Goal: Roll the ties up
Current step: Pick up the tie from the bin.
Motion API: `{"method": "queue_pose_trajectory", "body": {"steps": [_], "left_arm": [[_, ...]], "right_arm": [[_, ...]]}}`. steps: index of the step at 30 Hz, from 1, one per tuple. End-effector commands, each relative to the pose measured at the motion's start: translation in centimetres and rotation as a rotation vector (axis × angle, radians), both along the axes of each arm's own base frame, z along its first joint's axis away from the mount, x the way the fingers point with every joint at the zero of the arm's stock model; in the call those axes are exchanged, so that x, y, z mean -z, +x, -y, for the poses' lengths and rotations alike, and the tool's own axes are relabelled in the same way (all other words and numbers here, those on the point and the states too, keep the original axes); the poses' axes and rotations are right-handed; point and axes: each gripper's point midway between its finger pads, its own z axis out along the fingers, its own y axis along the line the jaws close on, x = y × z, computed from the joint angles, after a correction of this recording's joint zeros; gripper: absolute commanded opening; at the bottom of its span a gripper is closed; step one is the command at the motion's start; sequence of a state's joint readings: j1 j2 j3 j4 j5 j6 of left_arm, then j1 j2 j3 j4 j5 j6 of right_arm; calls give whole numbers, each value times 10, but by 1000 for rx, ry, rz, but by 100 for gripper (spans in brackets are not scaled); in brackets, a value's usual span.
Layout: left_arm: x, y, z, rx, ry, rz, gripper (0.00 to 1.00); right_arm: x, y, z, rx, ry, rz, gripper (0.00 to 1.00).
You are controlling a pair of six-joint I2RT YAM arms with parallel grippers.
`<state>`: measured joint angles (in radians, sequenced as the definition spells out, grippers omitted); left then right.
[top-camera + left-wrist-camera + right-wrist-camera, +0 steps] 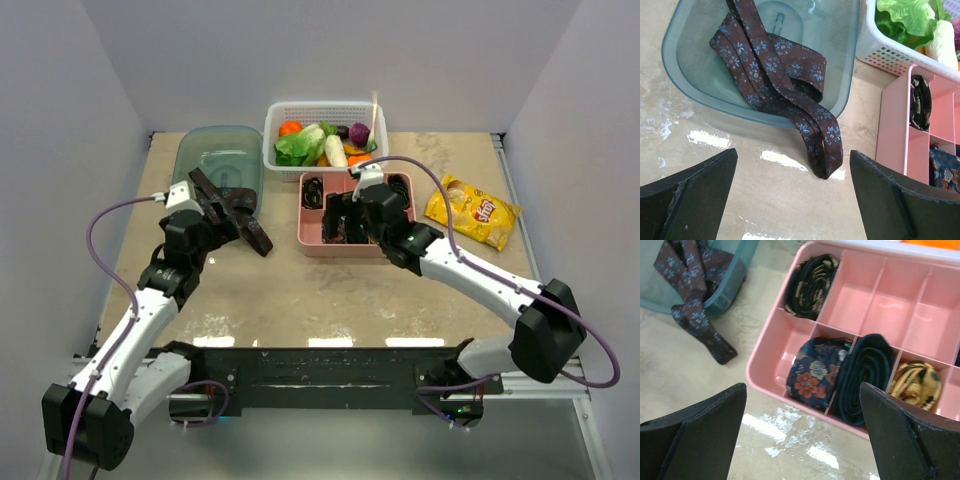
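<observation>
A dark brown-maroon tie point(785, 75) with small blue flowers lies loosely folded in a teal bin point(685, 65). Its doubled end hangs over the bin's rim onto the table. My left gripper point(792, 200) hovers open over the bare tabletop just short of that end, nothing between its fingers. From above, the tie point(240, 215) shows beside the left gripper point(222, 222). My right gripper point(802, 440) is open above the near rim of the pink tray point(760, 375). The tray holds rolled ties: black-gold point(810, 285), navy floral point(815, 372), dark green point(862, 375), gold point(915, 385).
A white basket point(270, 130) of vegetables stands behind the pink tray point(305, 235). A yellow snack bag point(472, 210) lies at the right. The teal bin point(220, 150) sits at the back left. Purple cables run along both arms.
</observation>
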<state>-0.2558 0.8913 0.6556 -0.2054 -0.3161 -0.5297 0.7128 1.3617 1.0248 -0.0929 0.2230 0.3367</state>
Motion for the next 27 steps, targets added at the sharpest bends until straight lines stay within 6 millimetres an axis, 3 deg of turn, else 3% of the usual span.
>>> {"method": "queue_pose_trajectory", "body": {"steps": [1, 6, 11, 20, 27], "left_arm": [[13, -4, 16, 64, -88, -33, 100], [27, -3, 50, 211, -205, -26, 100], [55, 1, 56, 208, -230, -103, 100], [74, 29, 81, 300, -278, -106, 98], [85, 50, 87, 307, -273, -115, 88]], "right_arm": [[-19, 0, -24, -25, 23, 38, 99], [-14, -4, -44, -70, 20, 27, 99], [-12, -4, -52, -86, 9, 19, 99], [-6, -1, -56, -88, -8, 3, 99], [-12, 0, -54, -77, -20, 8, 99]]}}
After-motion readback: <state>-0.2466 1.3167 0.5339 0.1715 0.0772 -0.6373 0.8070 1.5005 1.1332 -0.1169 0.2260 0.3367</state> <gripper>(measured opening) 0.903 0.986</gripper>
